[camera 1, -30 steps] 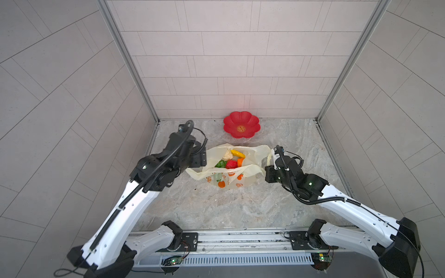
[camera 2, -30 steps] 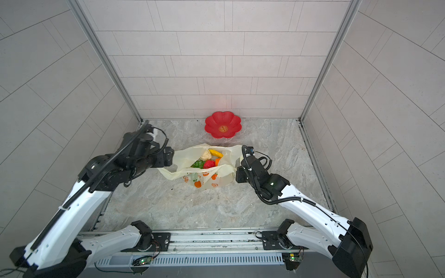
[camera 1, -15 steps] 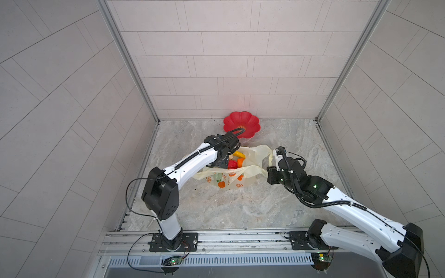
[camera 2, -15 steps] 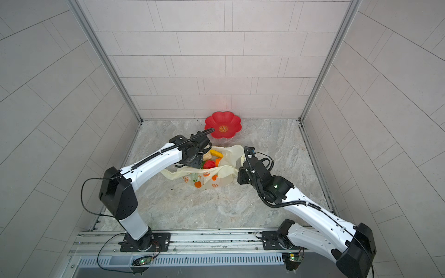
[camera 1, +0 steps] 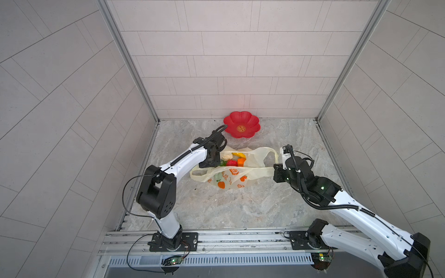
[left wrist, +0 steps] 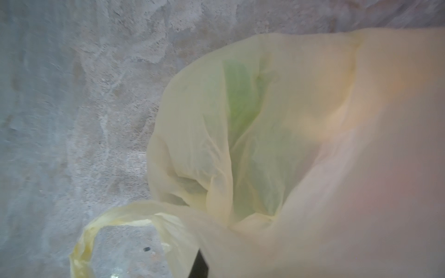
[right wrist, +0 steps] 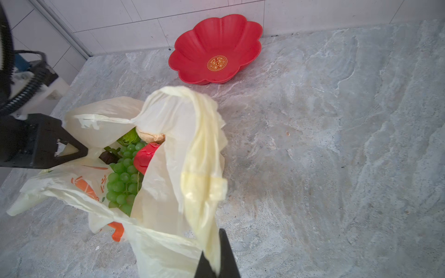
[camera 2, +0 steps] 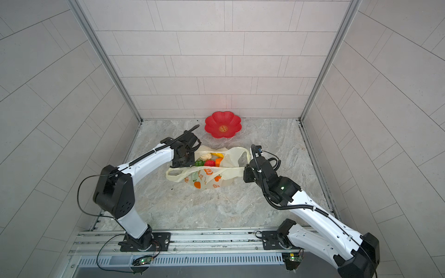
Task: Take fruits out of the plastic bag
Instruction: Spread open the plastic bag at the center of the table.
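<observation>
Overhead, in both top views, the plastic bag (camera 1: 255, 157) (camera 2: 232, 156) lies near the middle of the grey stone desk (camera 1: 216, 209) (camera 2: 192, 207), its mouth open upward. The fruits (camera 1: 231, 163) sit heaped inside: a yellow banana (camera 1: 238, 154), a beige piece (camera 1: 226, 157), a red piece, an orange piece (camera 1: 241, 162) and something green. My left claw (camera 1: 212, 164) (camera 2: 183, 164) is closed at the bag's left rim, just beside the green fruit. My right claw (camera 1: 275, 172) (camera 2: 245, 173) is at the bag's right side, gripping its handle. A red flower-shaped dish (camera 1: 231, 122) (camera 2: 216, 125) stands at the desk's back edge, apart from the bag.

From my left wrist, the bag's pale yellow film (left wrist: 313, 168) fills most of the picture, blurred and very close, with green showing through. A loose loop of handle (left wrist: 108, 221) droops over the desk. One black finger (left wrist: 199, 264) of my left claw shows beneath the film.

From my right wrist, my right claw (right wrist: 218, 262) is clamped on a twisted handle (right wrist: 204, 168). The bag gapes, showing a green grape bunch (right wrist: 122, 178), the red piece (right wrist: 144, 156), the beige piece (right wrist: 149, 137) and a dark brown piece (right wrist: 108, 156). My left claw (right wrist: 81, 151) pinches the opposite rim. The dish (right wrist: 204, 48) sits beyond, against the wall.
</observation>
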`<state>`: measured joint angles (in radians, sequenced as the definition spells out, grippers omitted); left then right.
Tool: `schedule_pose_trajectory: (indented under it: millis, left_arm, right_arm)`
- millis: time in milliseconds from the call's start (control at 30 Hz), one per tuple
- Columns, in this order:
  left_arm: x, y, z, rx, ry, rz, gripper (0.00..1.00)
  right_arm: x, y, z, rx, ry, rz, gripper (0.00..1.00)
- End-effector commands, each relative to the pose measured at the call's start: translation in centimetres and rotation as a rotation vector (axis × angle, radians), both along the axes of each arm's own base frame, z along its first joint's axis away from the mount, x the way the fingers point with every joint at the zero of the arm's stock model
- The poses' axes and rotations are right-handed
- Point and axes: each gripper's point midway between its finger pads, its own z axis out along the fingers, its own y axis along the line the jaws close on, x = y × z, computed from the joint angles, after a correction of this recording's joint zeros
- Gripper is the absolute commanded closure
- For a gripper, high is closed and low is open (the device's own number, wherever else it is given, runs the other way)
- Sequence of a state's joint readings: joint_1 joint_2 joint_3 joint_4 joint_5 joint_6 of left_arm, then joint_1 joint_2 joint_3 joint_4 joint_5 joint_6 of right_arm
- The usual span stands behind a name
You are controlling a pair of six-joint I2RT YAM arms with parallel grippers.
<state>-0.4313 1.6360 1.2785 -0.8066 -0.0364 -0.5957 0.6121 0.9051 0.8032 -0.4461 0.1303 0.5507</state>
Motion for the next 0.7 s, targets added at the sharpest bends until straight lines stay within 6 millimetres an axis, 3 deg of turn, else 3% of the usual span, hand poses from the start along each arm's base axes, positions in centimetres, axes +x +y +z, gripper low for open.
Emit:
schedule_pose_trajectory:
  millis: [0, 67, 167, 367, 433, 500, 533, 667]
  left_arm:
    - [0.6, -0.7, 4.6, -0.219, -0.133, 0.043, 0.96]
    - [0.6, 0.0, 6.1, -0.315, -0.185, 0.074, 0.98]
    - [0.4, 0.9, 6.8, -0.444, -0.222, 0.123, 0.99]
    - [-0.7, 1.3, 5.5, -0.443, -0.216, 0.118, 1.00]
    - [-1.0, 1.2, 5.1, -0.449, -0.208, 0.109, 1.00]
    - [-1.4, 1.4, 4.5, -0.425, -0.199, 0.100, 1.00]
    - [-1.5, 1.5, 4.3, -0.410, -0.194, 0.097, 1.00]
    - [-2.1, 1.0, 3.8, -0.362, -0.183, 0.056, 1.00]
  right_arm:
    - [0.3, -0.7, -0.2, 0.042, 0.026, 0.017, 1.00]
    - [0.8, -1.1, -0.9, 0.076, 0.042, 0.007, 1.00]
    - [1.2, -1.6, -2.8, 0.099, 0.074, -0.012, 1.00]
    - [0.5, -2.0, -9.8, 0.086, 0.215, -0.062, 1.00]
    - [0.5, -2.6, -10.8, 0.055, 0.246, -0.090, 1.00]
    - [0.5, -3.0, -10.3, 0.026, 0.252, -0.092, 1.00]
    - [0.8, -2.8, -8.9, 0.026, 0.233, -0.081, 1.00]
    - [0.8, -2.4, -4.3, 0.007, 0.157, -0.028, 0.61]
